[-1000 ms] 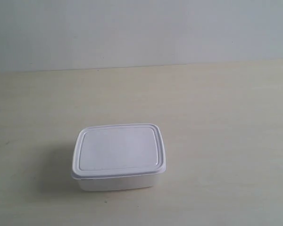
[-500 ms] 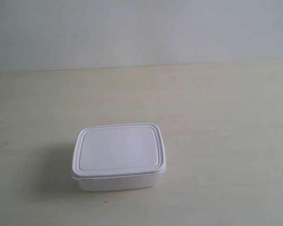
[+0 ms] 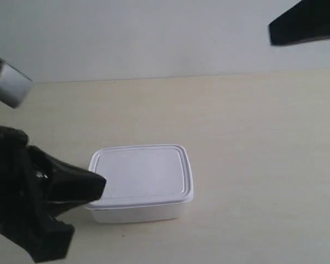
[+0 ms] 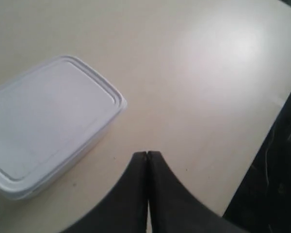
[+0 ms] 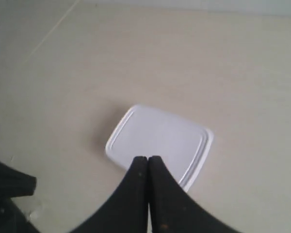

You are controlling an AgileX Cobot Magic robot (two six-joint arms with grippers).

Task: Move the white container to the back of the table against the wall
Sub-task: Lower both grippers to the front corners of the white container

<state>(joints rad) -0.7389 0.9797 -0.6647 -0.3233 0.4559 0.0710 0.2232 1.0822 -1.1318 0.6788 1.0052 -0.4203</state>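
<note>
The fingers (image 4: 133,191) of your left gripper (image 4: 148,154) are pressed flat together with no gap between them. The right gripper (image 5: 148,158) is the same: its fingers (image 5: 161,194) meet along one seam and hold nothing.

Half a second ago the exterior view showed only the box on bare wood. Now both arms have come into it. The arm at the exterior view's left (image 3: 33,203) fills the lower corner, a big black mass with a silver cylinder (image 3: 10,83) above it. Its dark tip overlaps the near side edge of the white container (image 3: 140,181). You cannot tell from that view whether it touches. In the left wrist view the closed fingertips are over bare table (image 4: 199,87), just beside the box and apart from it. The arm at the exterior view's right (image 3: 308,22) shows only as a dark wedge high in the corner, in front of the wall (image 3: 154,38).

The right wrist camera looks down from well above, and its closed fingertips line up over the box's near edge.

The white container has not shifted. It sits closed on the table, toward the front and a little left of centre in the exterior view, well apart from the wall.
</note>
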